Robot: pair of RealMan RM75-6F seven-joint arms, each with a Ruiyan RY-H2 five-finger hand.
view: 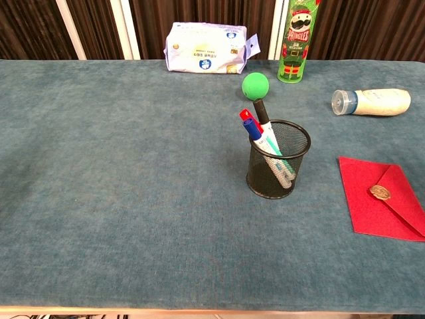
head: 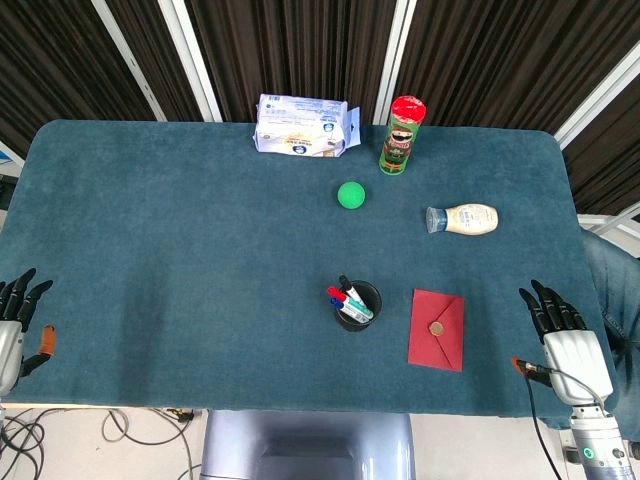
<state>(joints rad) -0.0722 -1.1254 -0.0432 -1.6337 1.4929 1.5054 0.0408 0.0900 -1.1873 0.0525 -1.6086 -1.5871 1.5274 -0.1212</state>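
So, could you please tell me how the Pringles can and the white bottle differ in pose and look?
The Pringles can stands upright near the table's far edge; the white bottle lies on its side, nearer and further right. The can is green with a red lid; the bottle is cream white with a clear cap that points left. Both are roughly cylindrical, and neither hand touches them.

dark slatted wall [head: 300, 50] – teal table [head: 180, 250] before it.
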